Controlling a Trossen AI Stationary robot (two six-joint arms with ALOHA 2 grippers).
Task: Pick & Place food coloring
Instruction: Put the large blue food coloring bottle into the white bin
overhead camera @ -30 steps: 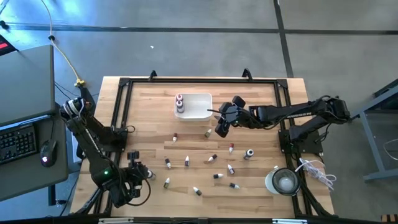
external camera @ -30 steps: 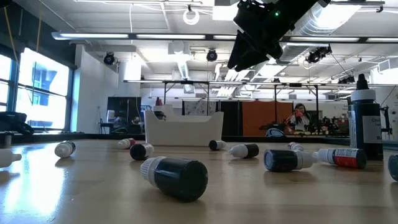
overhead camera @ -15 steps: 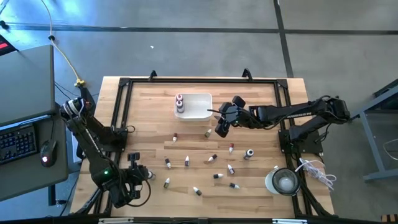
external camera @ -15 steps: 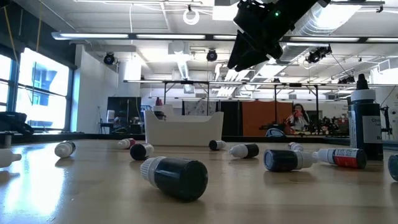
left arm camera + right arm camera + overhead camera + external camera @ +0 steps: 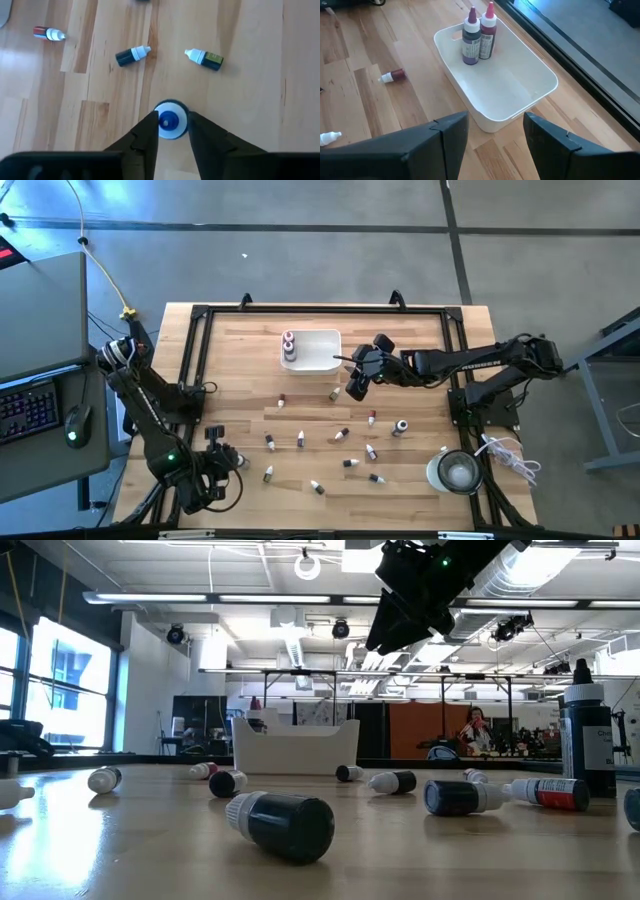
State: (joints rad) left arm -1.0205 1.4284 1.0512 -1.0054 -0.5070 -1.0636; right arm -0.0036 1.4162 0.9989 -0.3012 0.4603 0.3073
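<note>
- The left end effector points down at the wooden surface, its two dark fingers narrowly parted on either side of an upright bottle with a white and blue top. They sit just beside it; whether they grip it cannot be told.
- Just beyond those fingers lie three more food coloring bottles on their sides: a dark one with a white cap, a greenish one and a red one.
- The right end effector hovers with its fingers wide and empty, just to the right of a white tray.
- Inside that tray, at its far corner from the right end effector, stand two bottles, one purple and one red.
- By my judgement the task is barely begun: two bottles are in the tray, and more than a dozen remain scattered on the surface.
- The tray bottles carry labels, but no writing on them can be read.
</note>
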